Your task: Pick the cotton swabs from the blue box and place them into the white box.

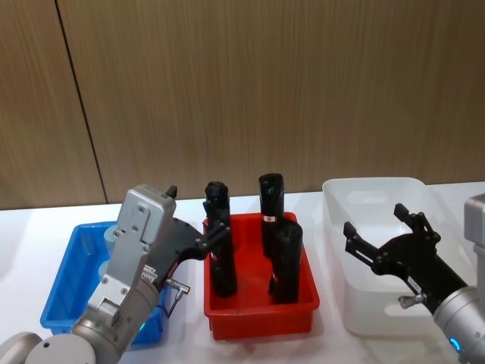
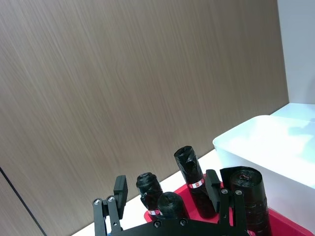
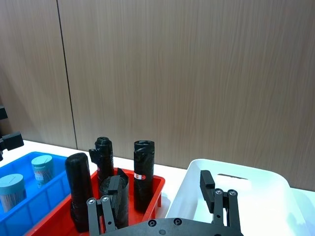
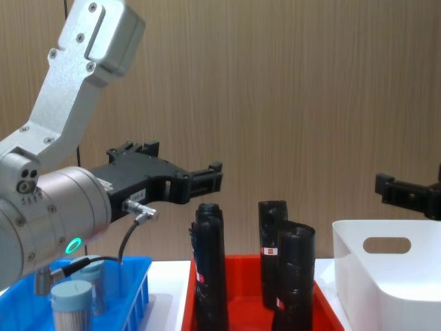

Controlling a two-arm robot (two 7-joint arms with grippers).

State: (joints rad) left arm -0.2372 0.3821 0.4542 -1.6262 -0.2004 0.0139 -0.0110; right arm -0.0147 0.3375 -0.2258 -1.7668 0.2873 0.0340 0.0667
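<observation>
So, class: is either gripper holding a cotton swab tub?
No: the left gripper and the right gripper are both open and empty.

Brown wood-grain panel wall (image 1: 265, 91) with dark vertical seam (image 1: 82, 106) behind white table (image 1: 30, 220)

The white box (image 1: 371, 184) is shiny smooth plastic. The blue box (image 1: 62, 287) and red crate (image 1: 261, 320) are plastic too. The wall (image 1: 265, 91) looks like wood.

Two cotton swabs (image 3: 12, 189) in blue box (image 3: 47, 199)
</observation>
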